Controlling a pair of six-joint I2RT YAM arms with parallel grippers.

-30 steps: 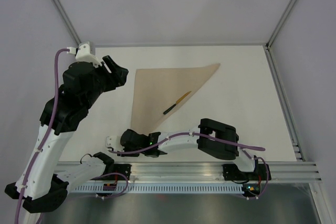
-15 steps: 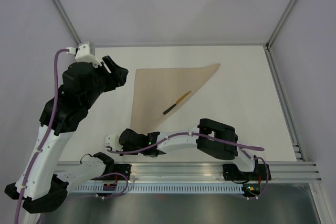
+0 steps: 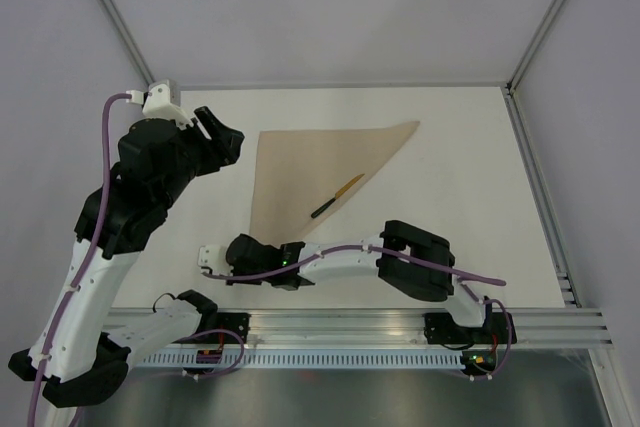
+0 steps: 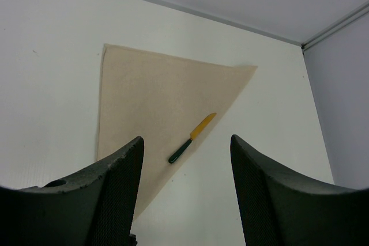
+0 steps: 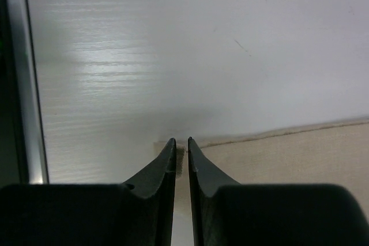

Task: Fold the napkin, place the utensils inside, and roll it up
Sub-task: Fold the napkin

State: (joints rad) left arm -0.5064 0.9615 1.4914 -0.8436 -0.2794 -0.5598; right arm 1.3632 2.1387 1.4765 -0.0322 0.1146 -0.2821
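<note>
Right wrist view shows me the right gripper (image 5: 181,141) low over the desk (image 3: 460,177), its jaws drawn to a narrow slit and pinching the near corner of the napkin (image 3: 310,167). The cloth lies flat as a beige triangle left of the desk's centre, one side toward the far edge and its tip toward the near edge. I see the utensil (image 3: 337,196) resting on it just inside the slanted right side, dark end nearer me. My left gripper (image 4: 185,140) hangs above the far-left part of the desk, jaws wide apart and holding nothing.
</note>
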